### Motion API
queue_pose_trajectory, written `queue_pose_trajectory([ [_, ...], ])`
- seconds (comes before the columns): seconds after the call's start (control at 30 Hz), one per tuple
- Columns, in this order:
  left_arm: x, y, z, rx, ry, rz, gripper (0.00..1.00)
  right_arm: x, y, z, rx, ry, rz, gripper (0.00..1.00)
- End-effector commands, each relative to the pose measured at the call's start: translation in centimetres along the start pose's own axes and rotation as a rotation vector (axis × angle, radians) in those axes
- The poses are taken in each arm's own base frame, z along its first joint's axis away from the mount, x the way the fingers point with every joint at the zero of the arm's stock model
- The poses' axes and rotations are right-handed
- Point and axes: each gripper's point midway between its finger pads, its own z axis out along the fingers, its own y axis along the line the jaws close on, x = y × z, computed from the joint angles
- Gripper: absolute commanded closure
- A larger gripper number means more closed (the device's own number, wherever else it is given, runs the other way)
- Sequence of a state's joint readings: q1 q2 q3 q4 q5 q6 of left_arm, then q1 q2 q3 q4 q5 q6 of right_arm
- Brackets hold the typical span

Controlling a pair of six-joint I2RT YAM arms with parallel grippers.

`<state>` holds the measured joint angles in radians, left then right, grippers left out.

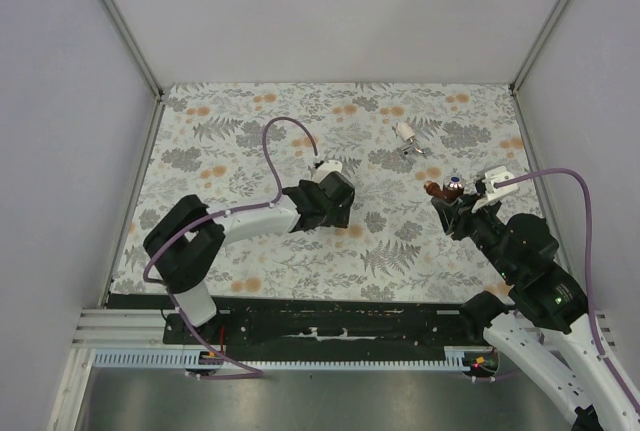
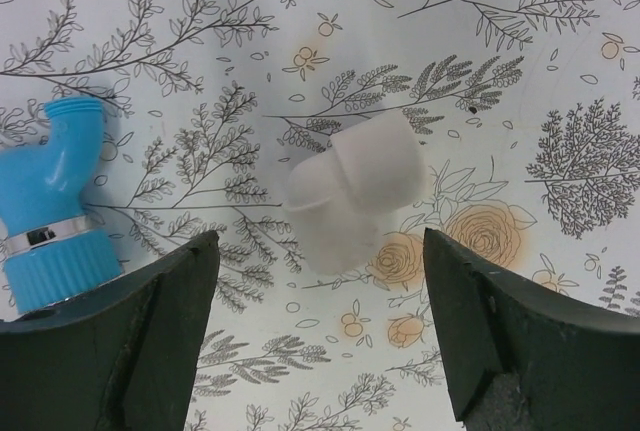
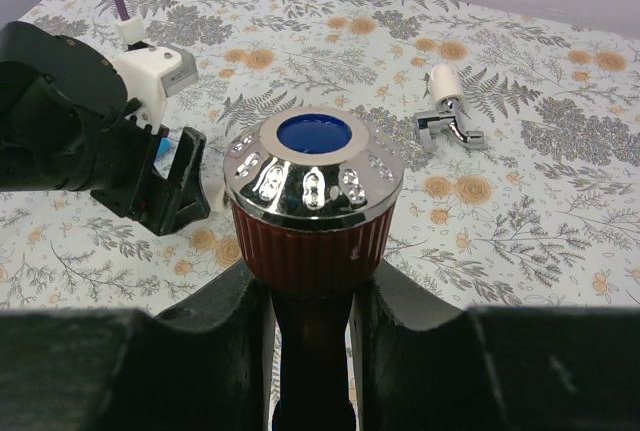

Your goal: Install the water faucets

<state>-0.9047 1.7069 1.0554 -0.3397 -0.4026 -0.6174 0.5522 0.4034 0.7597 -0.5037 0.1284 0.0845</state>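
Observation:
My right gripper (image 1: 450, 203) is shut on the stem of the reddish-brown faucet (image 1: 438, 189) and holds it above the table. In the right wrist view the faucet (image 3: 315, 206) stands upright between the jaws, with its ribbed knob, chrome cap and blue centre on top. My left gripper (image 1: 335, 206) is open and points down over the mat. Between its fingers (image 2: 150, 331) and a little ahead of them lies the white plastic pipe fitting (image 2: 360, 186). The blue faucet (image 2: 55, 211) lies just outside the left finger. The white-silver faucet (image 1: 407, 136) lies apart on the mat at the back; it also shows in the right wrist view (image 3: 450, 111).
The floral mat (image 1: 250, 141) covers the table, with grey walls on three sides. The black rail (image 1: 330, 321) with both arm bases runs along the near edge. The left arm's purple cable (image 1: 285, 131) loops above the mat.

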Motion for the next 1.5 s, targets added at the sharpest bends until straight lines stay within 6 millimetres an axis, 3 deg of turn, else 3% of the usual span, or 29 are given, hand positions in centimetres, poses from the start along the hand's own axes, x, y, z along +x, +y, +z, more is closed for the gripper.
queue_pose_trajectory([
  [0.0,-1.1,-1.3,0.7,0.007,-0.014,-0.041,0.16,-1.3,0.2,-0.3,-0.013,-0.046,-0.002,1.00],
  [0.47,0.5,-0.4,3.2,-0.047,0.031,-0.032,0.33,-1.2,0.2,-0.1,-0.012,-0.040,-0.001,1.00],
  [0.73,0.6,-0.3,2.6,-0.021,0.017,-0.049,0.62,-1.1,0.6,0.1,-0.036,-0.033,-0.010,1.00],
  [0.83,-0.2,-0.3,1.8,0.001,-0.015,-0.061,0.77,-1.0,1.4,0.3,-0.082,-0.021,-0.030,1.00],
  [0.9,-0.9,-0.4,1.0,0.022,-0.040,-0.071,0.95,-0.9,2.1,0.5,-0.124,-0.006,-0.045,1.00],
  [1.03,-2.7,-0.4,-1.2,0.062,-0.097,-0.091,0.98,-0.4,4.1,1.0,-0.237,0.031,-0.072,1.00],
  [1.2,-4.4,1.4,-3.9,0.035,-0.154,-0.027,0.98,-0.1,6.4,1.4,-0.367,0.060,-0.072,0.99],
  [1.3,-4.2,3.1,-4.6,-0.035,-0.147,0.072,0.98,0.0,6.8,1.5,-0.388,0.074,-0.071,0.99],
  [1.47,-3.2,5.9,-6.0,-0.302,-0.136,0.328,0.98,0.4,5.9,1.7,-0.344,0.079,-0.098,0.99],
])
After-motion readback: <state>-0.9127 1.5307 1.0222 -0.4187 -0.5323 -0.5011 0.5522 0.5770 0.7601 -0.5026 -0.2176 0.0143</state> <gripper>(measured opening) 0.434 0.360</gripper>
